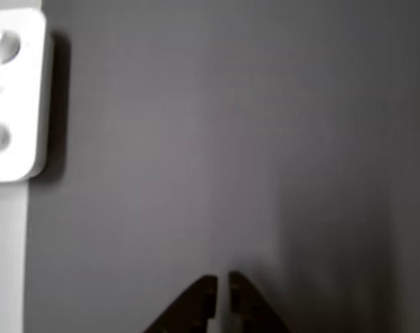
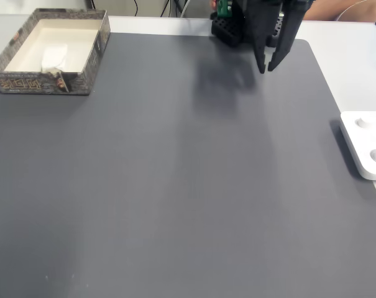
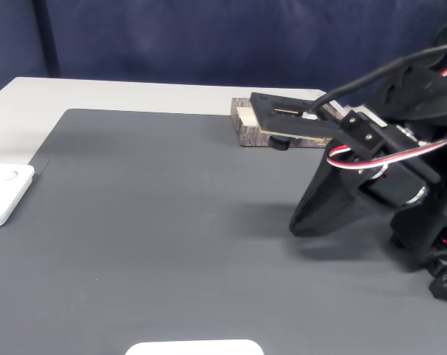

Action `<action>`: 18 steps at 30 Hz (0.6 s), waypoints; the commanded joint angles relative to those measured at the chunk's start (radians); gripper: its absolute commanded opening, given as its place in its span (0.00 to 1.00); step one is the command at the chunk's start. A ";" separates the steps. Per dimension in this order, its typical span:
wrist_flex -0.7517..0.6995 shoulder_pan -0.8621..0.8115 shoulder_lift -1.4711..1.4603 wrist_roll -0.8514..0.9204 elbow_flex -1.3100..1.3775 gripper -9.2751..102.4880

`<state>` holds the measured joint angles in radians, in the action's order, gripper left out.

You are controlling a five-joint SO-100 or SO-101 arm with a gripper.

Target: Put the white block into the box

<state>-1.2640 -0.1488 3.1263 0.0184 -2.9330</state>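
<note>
The box [image 2: 43, 83] stands at the mat's far left corner in a fixed view, with a patterned rim and pale inner walls. The white block [image 2: 54, 57] lies inside it on the pale floor. In the other fixed view the box [image 3: 246, 134] is partly hidden behind the arm. My gripper [image 2: 266, 67] hangs over the far right part of the mat, close to the arm's base and far from the box. Its black fingers are shut with a thin slit between the tips and nothing in them. The gripper [image 1: 222, 279] enters the other view from the bottom, and in a fixed view the gripper [image 3: 298, 226] points down at the mat.
A white-grey plastic device with round dimples [image 2: 368, 144] lies at the mat's right edge, also seen as the device [image 1: 12, 97] and the device [image 3: 1, 192]. A dark grey mat [image 2: 175, 186] covers the table. Another white object [image 3: 193, 347] shows at the near edge.
</note>
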 commanded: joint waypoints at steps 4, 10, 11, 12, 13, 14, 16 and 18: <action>-0.005 -0.011 0.126 -0.006 -0.058 0.07; -0.002 0.017 0.178 -0.006 -0.101 0.07; -0.002 0.023 0.184 -0.006 -0.103 0.07; -0.002 0.029 0.187 -0.006 -0.104 0.07; -0.002 0.034 0.189 -0.011 -0.104 0.07; 0.000 0.040 0.192 -0.018 -0.104 0.07; 0.002 0.052 0.196 -0.034 -0.104 0.07; 0.002 0.064 0.198 -0.034 -0.107 0.07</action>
<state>-1.2640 -0.1104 3.2889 -0.0031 -3.0434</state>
